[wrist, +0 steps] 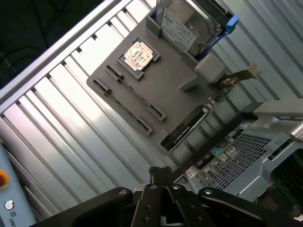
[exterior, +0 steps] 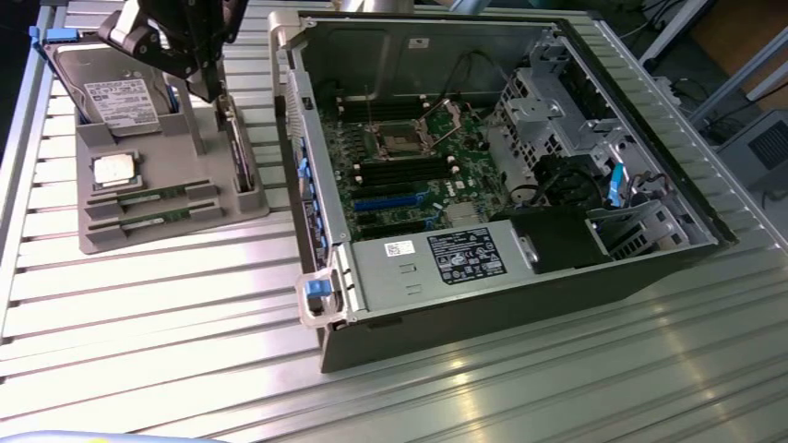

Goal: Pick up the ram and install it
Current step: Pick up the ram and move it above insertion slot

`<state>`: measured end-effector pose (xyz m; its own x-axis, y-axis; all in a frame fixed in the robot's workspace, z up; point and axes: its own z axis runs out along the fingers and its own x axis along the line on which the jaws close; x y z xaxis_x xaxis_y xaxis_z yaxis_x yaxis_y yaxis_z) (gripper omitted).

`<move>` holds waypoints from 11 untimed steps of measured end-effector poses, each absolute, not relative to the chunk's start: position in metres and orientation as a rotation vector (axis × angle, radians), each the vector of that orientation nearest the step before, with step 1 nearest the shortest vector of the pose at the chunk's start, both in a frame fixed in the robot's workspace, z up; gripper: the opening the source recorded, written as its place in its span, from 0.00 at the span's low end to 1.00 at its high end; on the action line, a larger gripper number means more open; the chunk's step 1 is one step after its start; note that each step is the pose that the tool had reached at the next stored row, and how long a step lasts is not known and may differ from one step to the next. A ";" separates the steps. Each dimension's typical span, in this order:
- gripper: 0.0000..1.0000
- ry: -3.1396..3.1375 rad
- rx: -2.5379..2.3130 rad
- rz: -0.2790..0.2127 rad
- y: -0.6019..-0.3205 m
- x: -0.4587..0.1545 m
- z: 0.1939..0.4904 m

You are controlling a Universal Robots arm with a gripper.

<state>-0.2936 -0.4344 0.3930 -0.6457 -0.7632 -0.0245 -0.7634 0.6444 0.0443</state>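
Two green ram sticks [exterior: 154,197] [exterior: 158,219] lie side by side in slots at the front of a grey holder tray [exterior: 161,242]. In the wrist view they show edge-on [wrist: 136,92] in the same tray [wrist: 175,80]. My gripper [exterior: 213,89] [wrist: 161,172] hangs high above the tray's side nearest the computer case, apart from the rams. Its fingers are shut together with nothing between them. The open computer case [exterior: 493,166] lies at the exterior view's right, with its motherboard [exterior: 412,152] and black memory slots exposed.
The tray also carries a silver hard drive [exterior: 120,92] with a white label, a square processor chip [exterior: 113,169] and an upright card [exterior: 236,138] on its case-side edge. The ribbed metal table [exterior: 161,332] has free room in front. A blue latch [exterior: 316,289] sticks out at the case's corner.
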 end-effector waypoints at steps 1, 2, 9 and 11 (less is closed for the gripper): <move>0.11 2.839 -1.336 0.079 -0.434 -0.294 0.393; 0.11 2.830 -1.354 0.079 -0.435 -0.294 0.393; 0.11 2.765 -1.489 0.080 -0.435 -0.294 0.393; 0.11 2.756 -1.506 0.080 -0.435 -0.294 0.393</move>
